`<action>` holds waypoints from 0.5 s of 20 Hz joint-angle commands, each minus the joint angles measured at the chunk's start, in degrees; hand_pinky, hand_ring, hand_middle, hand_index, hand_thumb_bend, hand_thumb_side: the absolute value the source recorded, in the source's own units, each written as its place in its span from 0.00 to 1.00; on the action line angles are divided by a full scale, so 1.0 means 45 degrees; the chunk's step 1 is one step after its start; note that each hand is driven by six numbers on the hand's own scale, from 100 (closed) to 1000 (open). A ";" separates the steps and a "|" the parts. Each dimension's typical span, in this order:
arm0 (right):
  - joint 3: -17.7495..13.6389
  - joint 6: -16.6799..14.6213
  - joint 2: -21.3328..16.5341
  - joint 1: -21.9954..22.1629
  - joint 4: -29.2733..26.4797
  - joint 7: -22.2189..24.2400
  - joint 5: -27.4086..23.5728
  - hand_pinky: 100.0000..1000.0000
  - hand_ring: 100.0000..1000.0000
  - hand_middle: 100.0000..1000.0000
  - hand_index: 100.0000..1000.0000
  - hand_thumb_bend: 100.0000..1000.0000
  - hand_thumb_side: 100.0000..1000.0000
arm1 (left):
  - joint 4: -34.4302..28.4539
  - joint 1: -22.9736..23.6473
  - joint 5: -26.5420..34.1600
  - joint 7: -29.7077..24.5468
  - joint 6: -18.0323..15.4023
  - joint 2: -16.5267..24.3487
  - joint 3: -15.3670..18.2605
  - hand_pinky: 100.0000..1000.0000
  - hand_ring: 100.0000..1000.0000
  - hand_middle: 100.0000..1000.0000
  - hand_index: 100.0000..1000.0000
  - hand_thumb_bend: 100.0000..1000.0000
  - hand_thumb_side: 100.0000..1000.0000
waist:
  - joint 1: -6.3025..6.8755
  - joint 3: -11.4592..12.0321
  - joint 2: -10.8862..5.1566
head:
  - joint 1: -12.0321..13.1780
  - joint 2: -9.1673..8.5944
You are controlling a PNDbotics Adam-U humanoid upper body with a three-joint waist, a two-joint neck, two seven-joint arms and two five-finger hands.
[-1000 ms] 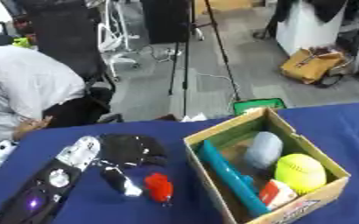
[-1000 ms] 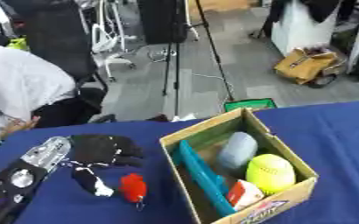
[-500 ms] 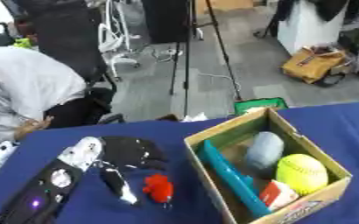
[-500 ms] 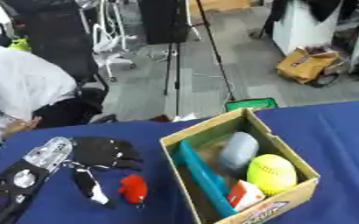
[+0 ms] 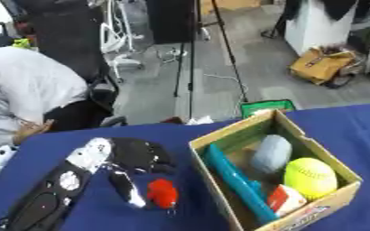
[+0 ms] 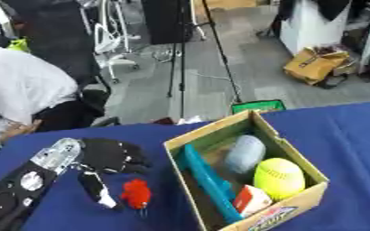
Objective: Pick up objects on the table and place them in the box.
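Box [image 5: 314, 208] sits on blue table [image 5: 354, 124], probably an office floor beyond.

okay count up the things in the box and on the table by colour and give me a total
Yellow: 1, the ball in the cardboard box
Grey: 1, the rounded object in the box
Teal: 1, the long tool in the box
Red and white: 1, the small carton in the box
Red: 1, the small object on the table by the left hand
Total: 5
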 commanded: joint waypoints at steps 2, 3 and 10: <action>0.0029 -0.0477 -0.0177 -0.0110 -0.0155 -0.0444 -0.0104 0.69 0.64 0.52 0.53 0.00 0.57 | 0.0064 -0.0402 -0.0157 -0.0046 0.0101 0.0175 0.0215 1.00 1.00 0.94 1.00 0.53 1.00 | -0.0066 -0.0024 -0.0183 | 0.0054 -0.0112; 0.0032 -0.0477 -0.0172 -0.0110 -0.0155 -0.0444 -0.0101 0.69 0.64 0.52 0.53 0.00 0.57 | 0.0105 -0.0416 -0.0191 -0.0058 0.0129 0.0152 0.0239 1.00 1.00 0.94 1.00 0.53 1.00 | -0.0068 -0.0027 -0.0176 | 0.0056 -0.0114; 0.0011 -0.0490 -0.0159 -0.0122 -0.0155 -0.0444 -0.0109 0.69 0.64 0.52 0.53 0.00 0.56 | 0.0282 -0.0450 -0.0422 -0.0088 0.0189 0.0081 0.0303 1.00 1.00 0.93 1.00 0.54 1.00 | -0.0066 -0.0078 -0.0141 | 0.0052 -0.0150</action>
